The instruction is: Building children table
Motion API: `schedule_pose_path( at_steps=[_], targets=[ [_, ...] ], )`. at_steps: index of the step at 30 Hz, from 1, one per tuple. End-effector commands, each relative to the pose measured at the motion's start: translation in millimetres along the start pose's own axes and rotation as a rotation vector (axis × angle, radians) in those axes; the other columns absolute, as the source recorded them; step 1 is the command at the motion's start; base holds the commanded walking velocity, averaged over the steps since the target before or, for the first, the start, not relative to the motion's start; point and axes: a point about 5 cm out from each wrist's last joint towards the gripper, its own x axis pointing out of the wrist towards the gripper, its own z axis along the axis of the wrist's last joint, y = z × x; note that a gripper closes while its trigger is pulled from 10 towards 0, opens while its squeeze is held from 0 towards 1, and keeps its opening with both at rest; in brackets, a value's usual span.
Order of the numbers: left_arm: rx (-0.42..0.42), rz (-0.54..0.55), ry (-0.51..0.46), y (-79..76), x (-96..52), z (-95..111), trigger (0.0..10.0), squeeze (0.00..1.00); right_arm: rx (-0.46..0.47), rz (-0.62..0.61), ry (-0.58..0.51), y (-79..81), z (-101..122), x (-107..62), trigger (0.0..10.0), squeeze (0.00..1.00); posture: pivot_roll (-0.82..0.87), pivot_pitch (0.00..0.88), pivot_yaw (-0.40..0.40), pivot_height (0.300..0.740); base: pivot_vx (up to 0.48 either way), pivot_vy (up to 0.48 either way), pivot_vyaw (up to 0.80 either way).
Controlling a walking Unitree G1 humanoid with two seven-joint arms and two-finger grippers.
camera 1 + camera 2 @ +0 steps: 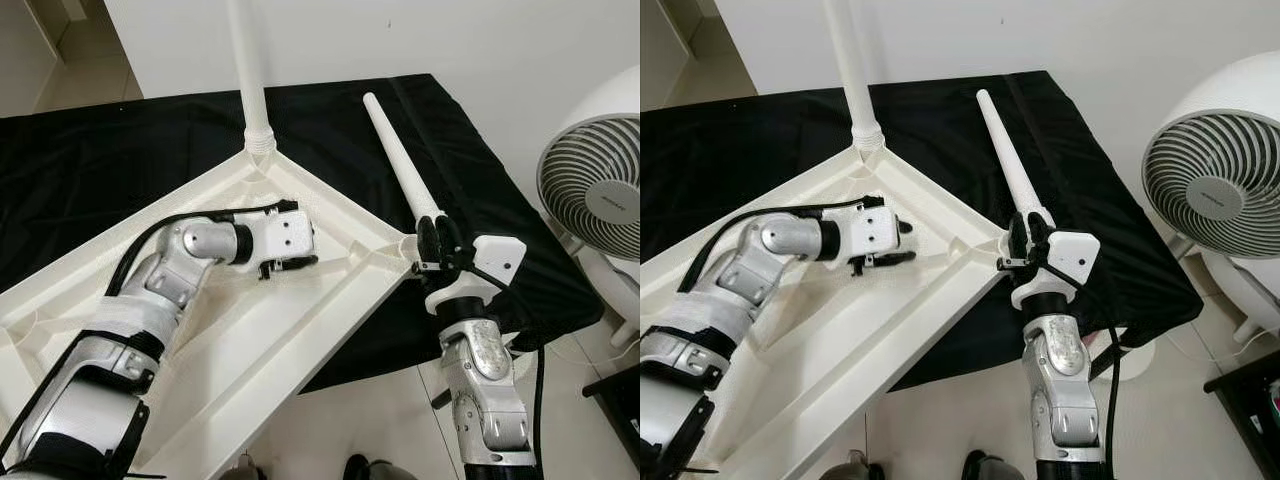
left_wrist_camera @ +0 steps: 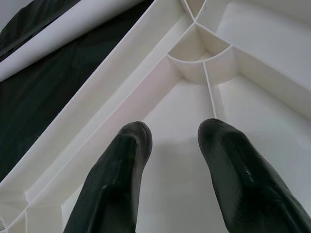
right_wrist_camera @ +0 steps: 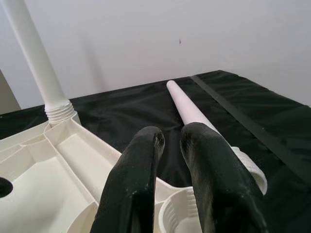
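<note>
A white plastic tabletop [image 1: 330, 300] is lying upside down on a surface draped with a black cloth [image 1: 120, 150], its ribbed underside facing up. One corner is pointing away from the robot, and a white leg [image 1: 248, 70] is standing upright in that corner's socket, its long axis vertical and its top passing out of the head views.

A second white leg [image 1: 400, 160] is lying on the cloth just beyond the tabletop's right corner. Its long axis is running away from the robot and slightly leftward; the narrow rounded tip is pointing toward the wall, and the wider ridged end is sitting near the open round socket [image 3: 181, 216] at that corner.

The right gripper [image 1: 436, 240] is reaching to this wider end. Its black fingers [image 3: 206, 170] are standing a little apart, one finger overlapping the leg; whether they are actually pressing on it cannot be told.

The left gripper [image 1: 290, 265] is hovering over the inner panel of the tabletop with its fingers [image 2: 121, 170] spread apart and holding nothing, pointing toward a ribbed junction of the underside.

A white fan [image 1: 1220, 170] is standing on the floor to the right of the table.
</note>
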Motion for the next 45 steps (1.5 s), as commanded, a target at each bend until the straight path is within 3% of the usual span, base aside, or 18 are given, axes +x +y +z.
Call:
schedule_pose_path(
  at_steps=[1, 3, 4, 5, 7, 10, 11, 15, 16, 18, 21, 23, 30, 34, 39, 45],
  targets=[
    [-0.037, 0.192, -0.007, 7.0, -8.3, 0, 10.0, 0.0, 0.005, 0.018, 0.018, 2.3, -3, 1.9, 10.0, 0.0, 0.12, 0.121, 0.0, 0.74, 0.0, 0.0, 0.0],
    [-0.037, 0.192, -0.007, 7.0, -8.3, 0, 10.0, 0.0, 0.005, 0.018, 0.018, 2.3, -3, 1.9, 10.0, 0.0, 0.12, 0.121, 0.0, 0.74, 0.0, 0.0, 0.0],
    [-0.092, 0.189, -0.038, 5.6, -11.1, 5, 10.0, 0.0, 0.005, 0.018, 0.018, 2.5, -3, 2.6, 10.0, 0.0, 0.12, 0.121, 0.0, 0.74, 0.0, 0.0, 0.0],
    [-0.092, 0.189, -0.038, 5.6, -11.1, 5, 10.0, 0.0, 0.005, 0.018, 0.018, 2.5, -3, 2.6, 10.0, 0.0, 0.12, 0.121, 0.0, 0.74, 0.0, 0.0, 0.0],
    [-0.218, 0.176, -0.109, 1.1, -12.3, 16, 10.0, 0.0, 0.004, 0.015, 0.017, 2.2, -4, 3.9, 10.0, 0.0, 0.13, 0.12, -0.002, 0.74, 0.0, 0.0, 0.0],
    [-0.259, 0.17, -0.133, -1.4, -12.2, 21, 10.0, 0.0, 0.004, 0.013, 0.017, 2.0, -4, 4.3, 10.0, 0.0, 0.13, 0.12, -0.002, 0.74, 0.0, 0.0, 0.0],
    [-0.353, 0.171, -0.131, -12.0, -5.6, 27, 10.0, 0.0, -0.008, -0.013, 0.019, -0.7, -5, 5.9, 10.0, 0.0, 0.13, 0.12, -0.004, 0.74, 0.0, 0.0, 0.0],
    [-0.378, 0.174, -0.122, -15.4, -3.2, 27, 10.0, 0.0, -0.013, -0.024, 0.019, -1.9, -5, 6.4, 10.0, 0.0, 0.13, 0.12, -0.004, 0.74, 0.0, 0.0, 0.0],
    [-0.471, 0.212, -0.106, -24.7, 5.9, 30, 10.0, 0.0, -0.036, -0.092, 0.032, -10.3, -8, 8.0, 10.0, 0.0, 0.13, 0.117, -0.008, 0.74, 0.0, 0.0, 0.0],
    [-0.501, 0.226, -0.1, -28.2, 8.9, 30, 10.0, 0.0, -0.045, -0.123, 0.037, -14.2, -8, 8.4, 10.0, 0.0, 0.13, 0.117, -0.008, 0.74, 0.0, 0.0, 0.0],
    [-0.493, 0.232, -0.098, -34.7, 10.0, 34, 10.0, 0.0, -0.072, -0.212, 0.046, -25.9, -9, 8.4, 10.0, 0.0, 0.12, 0.117, -0.01, 0.74, 0.0, 0.0, 0.0],
    [-0.495, 0.229, -0.088, -38.5, 4.8, 37, 10.0, 0.0, -0.089, -0.315, 0.048, -42.8, -10, 6.4, 10.0, 0.0, 0.13, 0.118, -0.012, 0.74, 0.0, 0.0, 0.0],
    [-0.529, 0.202, -0.061, -43.0, -9.7, 40, 10.0, 0.0, -0.087, -0.415, 0.05, -61.4, -11, 2.4, 10.0, 0.0, 0.13, 0.118, -0.017, 0.74, 0.0, 0.0, 0.0],
    [-0.525, 0.197, -0.057, -43.9, -11.2, 41, 10.0, 0.0, -0.091, -0.421, 0.05, -62.3, -11, 2.5, 10.0, 0.0, 0.13, 0.118, -0.017, 0.74, 0.0, 0.0, 0.0],
    [-0.537, 0.169, 0.061, -58.6, -14.3, 31, 10.0, 0.0, -0.082, -0.416, 0.039, -59.8, -10, 4.1, 10.0, 0.0, 0.14, 0.115, -0.013, 0.74, 0.0, 0.0, 0.0],
    [-0.544, 0.183, 0.142, -63.5, -11.6, 24, 10.0, 0.0, -0.073, -0.405, 0.027, -56.4, -8, 6.2, 10.0, 0.0, 0.14, 0.114, -0.013, 0.74, 0.0, 0.0, 0.0]
  ],
)
